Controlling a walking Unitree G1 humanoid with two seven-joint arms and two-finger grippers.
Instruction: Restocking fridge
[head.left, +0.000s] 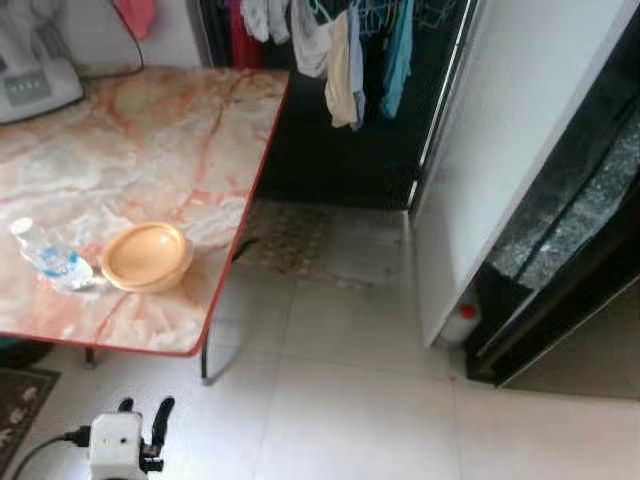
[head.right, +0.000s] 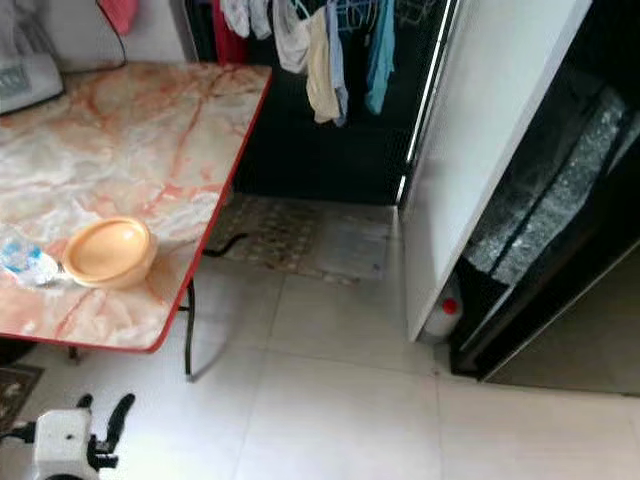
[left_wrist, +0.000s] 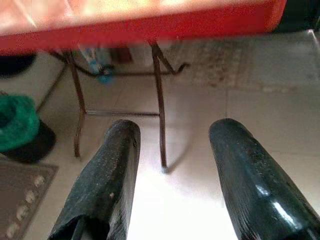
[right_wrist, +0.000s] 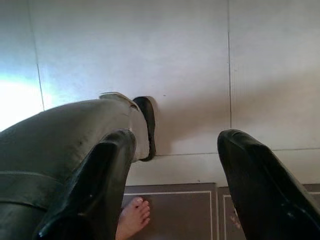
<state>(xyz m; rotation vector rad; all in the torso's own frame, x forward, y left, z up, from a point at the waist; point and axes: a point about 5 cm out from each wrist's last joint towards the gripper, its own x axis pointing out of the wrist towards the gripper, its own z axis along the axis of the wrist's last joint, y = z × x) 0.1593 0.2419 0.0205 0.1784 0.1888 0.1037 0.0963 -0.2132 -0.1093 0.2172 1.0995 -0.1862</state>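
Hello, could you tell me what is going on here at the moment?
Nothing is being handled yet. The robot stands on the tiled floor between a marble-patterned table and an open fridge. A water bottle lies beside a yellow bowl on the table. The left gripper hangs open and empty in front of the table's edge; the right gripper is open, pointing at the floor near a person's foot.

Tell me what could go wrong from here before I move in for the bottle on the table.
The water bottle lies on its side against the yellow bowl, near the table's red edge; a careless grab could roll it away or push the bowl off.

The left gripper hangs open above tabletop height, so lowering it carelessly may strike that edge.

In the right wrist view a person's bare foot is close behind the open right gripper; stepping back could hit it.
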